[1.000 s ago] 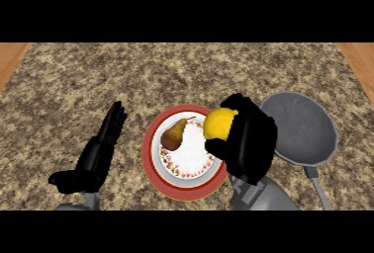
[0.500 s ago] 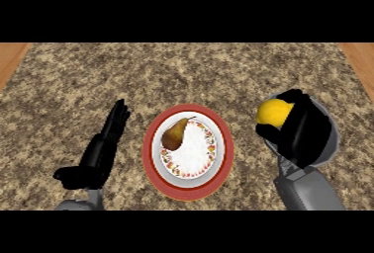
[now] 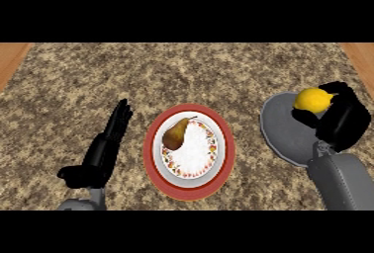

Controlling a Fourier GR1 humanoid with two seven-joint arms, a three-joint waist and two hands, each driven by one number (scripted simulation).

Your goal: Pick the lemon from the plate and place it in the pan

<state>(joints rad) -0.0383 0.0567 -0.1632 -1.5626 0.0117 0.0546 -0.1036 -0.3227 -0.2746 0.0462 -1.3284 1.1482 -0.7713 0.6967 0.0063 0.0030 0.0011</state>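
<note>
Plate [image 3: 223, 163] w/ pear [image 3: 174, 137] sits center; pan [image 3: 283, 133] to its right, lemon [image 3: 312, 100] over pan.

Speckled granite table [image 3: 219, 74]. On it: red-rimmed plate [image 3: 188, 190] near centre; grey pan [image 3: 281, 133] well apart, toward the right edge.

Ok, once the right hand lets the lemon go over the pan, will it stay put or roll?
The lemon looks round and smooth, so it will probably roll a little when the right hand releases it. The pan seems shallow with a raised rim, which should likely stop it. It looks rigid, so unlikely to deform.
</note>
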